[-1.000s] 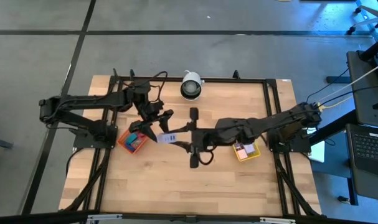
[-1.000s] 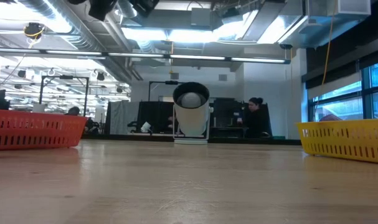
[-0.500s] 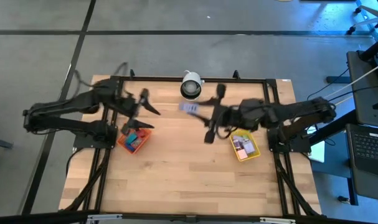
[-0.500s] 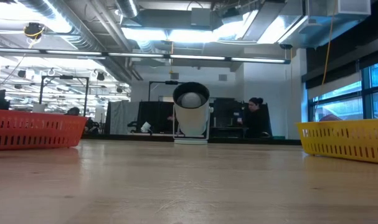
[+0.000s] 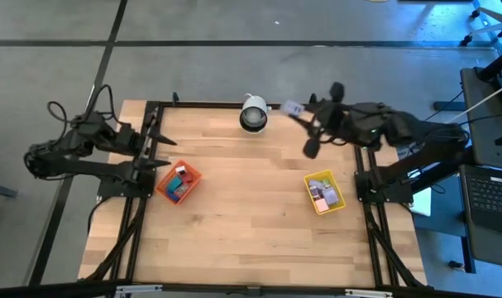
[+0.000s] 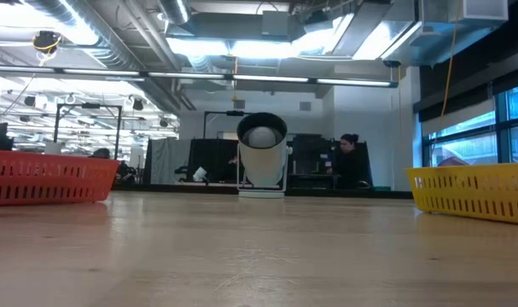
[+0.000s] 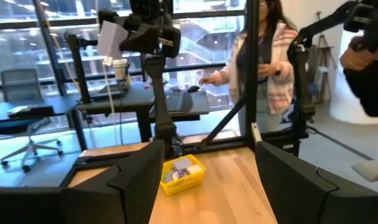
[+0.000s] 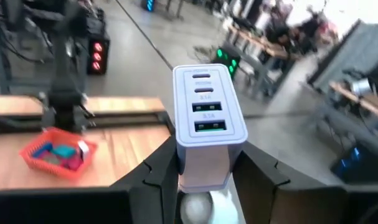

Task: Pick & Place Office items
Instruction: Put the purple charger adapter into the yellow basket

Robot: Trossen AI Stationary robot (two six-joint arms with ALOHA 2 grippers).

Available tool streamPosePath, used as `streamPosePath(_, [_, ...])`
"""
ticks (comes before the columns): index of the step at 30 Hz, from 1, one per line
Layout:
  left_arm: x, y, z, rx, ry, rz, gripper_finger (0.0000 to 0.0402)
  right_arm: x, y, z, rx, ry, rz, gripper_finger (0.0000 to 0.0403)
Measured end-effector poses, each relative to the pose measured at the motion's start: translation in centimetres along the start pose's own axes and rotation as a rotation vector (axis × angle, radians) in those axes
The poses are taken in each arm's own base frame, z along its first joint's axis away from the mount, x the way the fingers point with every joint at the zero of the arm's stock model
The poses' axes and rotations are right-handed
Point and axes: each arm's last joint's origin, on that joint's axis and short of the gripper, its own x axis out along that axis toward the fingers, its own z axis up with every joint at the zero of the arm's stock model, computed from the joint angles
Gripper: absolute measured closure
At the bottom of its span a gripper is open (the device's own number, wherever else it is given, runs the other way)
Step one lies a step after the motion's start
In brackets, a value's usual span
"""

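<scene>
The right gripper (image 8: 204, 168) is clamped on a lavender charger block (image 8: 207, 127) standing upright between its fingers. The left gripper (image 7: 207, 180) hangs partly open, holding nothing. Other office items (image 5: 178, 181) lie in the orange tray (image 5: 189, 187) and yellow tray (image 5: 337, 203).

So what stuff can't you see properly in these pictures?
- Low view: what lies in the orange tray and the yellow tray; their walls hide it.
- High view: the small office items are too tiny to tell apart.
- Right wrist view: the bottom of the white charger block, hidden between the right gripper's fingers.
- Low view: neither arm shows.
</scene>
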Motion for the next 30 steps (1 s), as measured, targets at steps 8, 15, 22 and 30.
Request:
streamPosePath(8, [-0.9, -0.1, -2.4, 0.018, -0.07, 0.085, 0.0153, -4.6, -3.4, -3.2, 0.11, 0.058, -0.051, 0.028])
streamPosePath(15, [-0.1, 0.4, -5.3, -0.029, -0.022, 0.239, 0.0153, -6.8, -4.1, -9.1, 0.233, 0.006, -0.056, 0.028])
streamPosePath(22, [0.8, 0.4, -7.8, -0.085, -0.009, 0.211, 0.0153, -6.1, -2.5, -15.9, 0.353, -0.01, -0.014, 0.028])
streamPosePath(30, [1.1, 0.2, -10.4, -0.108, -0.012, 0.192, 0.0153, -5.1, 0.6, -21.5, 0.437, -0.05, 0.088, 0.028])
